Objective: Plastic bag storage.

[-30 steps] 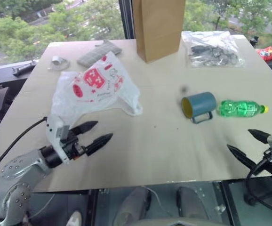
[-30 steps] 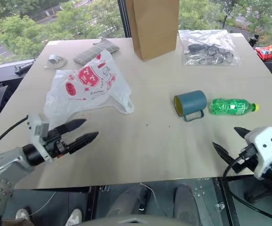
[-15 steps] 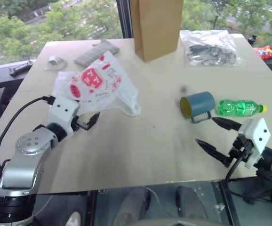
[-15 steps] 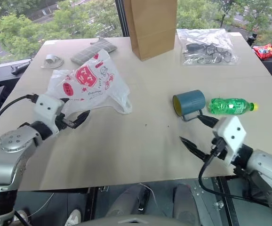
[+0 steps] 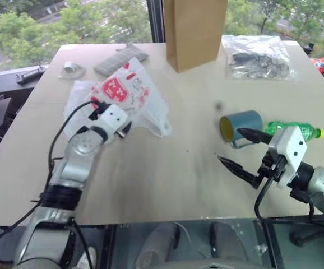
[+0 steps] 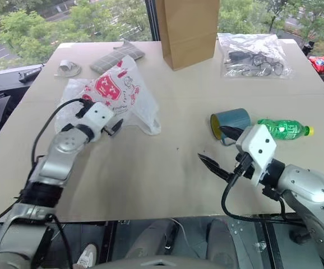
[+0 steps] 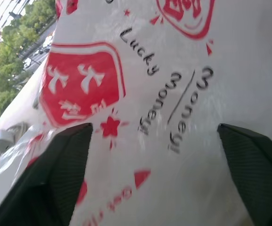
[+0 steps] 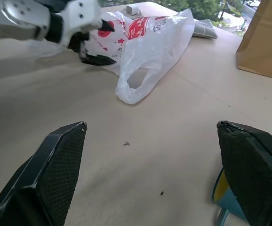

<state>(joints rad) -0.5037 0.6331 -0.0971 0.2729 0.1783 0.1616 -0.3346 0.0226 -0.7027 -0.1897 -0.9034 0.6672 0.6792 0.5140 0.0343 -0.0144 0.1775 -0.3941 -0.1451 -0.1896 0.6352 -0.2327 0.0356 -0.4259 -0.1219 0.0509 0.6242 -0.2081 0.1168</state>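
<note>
The plastic bag (image 5: 125, 95) lies crumpled on the far left of the desk (image 5: 167, 174), its loop handle trailing toward the middle; the left tool (image 8: 94, 43) is pushed against its near side with fingers spread either side of the film, gripping nothing yet, seemingly to pinch it. The right tool (image 5: 237, 150) hovers wide open and empty beside the teal mug (image 5: 241, 126), well apart from the bag, probably waiting to help fold it.

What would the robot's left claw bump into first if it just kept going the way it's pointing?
The plastic bag. The left gripper points straight at its printed side with fingers spread to either side of the crinkled film. It looks very near, though whether the fingers already touch the bag is hard to tell.
</note>
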